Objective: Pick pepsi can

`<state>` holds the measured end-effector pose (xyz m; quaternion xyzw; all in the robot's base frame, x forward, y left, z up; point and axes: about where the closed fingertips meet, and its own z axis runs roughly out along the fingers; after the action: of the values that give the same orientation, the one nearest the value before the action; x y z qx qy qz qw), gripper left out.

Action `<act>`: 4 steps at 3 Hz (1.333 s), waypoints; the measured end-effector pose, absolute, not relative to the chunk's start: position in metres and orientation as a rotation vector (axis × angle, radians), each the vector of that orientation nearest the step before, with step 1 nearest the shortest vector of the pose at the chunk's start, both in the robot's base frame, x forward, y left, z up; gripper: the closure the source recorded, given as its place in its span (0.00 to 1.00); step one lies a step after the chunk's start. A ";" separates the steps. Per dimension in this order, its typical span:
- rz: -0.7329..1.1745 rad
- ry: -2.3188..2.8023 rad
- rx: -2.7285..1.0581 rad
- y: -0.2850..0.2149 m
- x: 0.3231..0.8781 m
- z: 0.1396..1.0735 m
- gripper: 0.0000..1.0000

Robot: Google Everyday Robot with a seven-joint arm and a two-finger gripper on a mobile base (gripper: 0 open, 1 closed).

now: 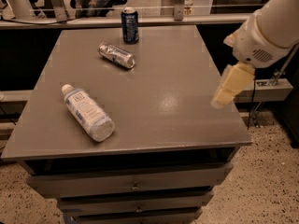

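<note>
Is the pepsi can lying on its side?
No, the pepsi can stands upright near the far edge of the table; the gripper hangs by the right edge, apart from it.

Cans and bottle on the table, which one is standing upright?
The dark blue pepsi can at the far edge; the silver can and the plastic bottle lie on their sides. The gripper hovers at the right edge of the table.

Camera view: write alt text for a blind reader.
A pepsi can stands upright at the far edge of a grey table; the gripper hovers at its right edge. A silver can and plastic bottle lie on their sides.
</note>
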<state>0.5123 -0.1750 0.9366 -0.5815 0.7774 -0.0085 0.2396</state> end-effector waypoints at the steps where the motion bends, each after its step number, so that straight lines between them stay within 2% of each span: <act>1: 0.038 2.073 -1.466 -0.152 0.575 0.920 0.00; 3: 0.245 1.938 -1.076 -0.102 0.704 0.923 0.00; 4: 0.245 1.938 -1.075 -0.102 0.704 0.923 0.00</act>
<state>0.7039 -0.1021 0.9234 -0.4330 0.7804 0.0987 0.4402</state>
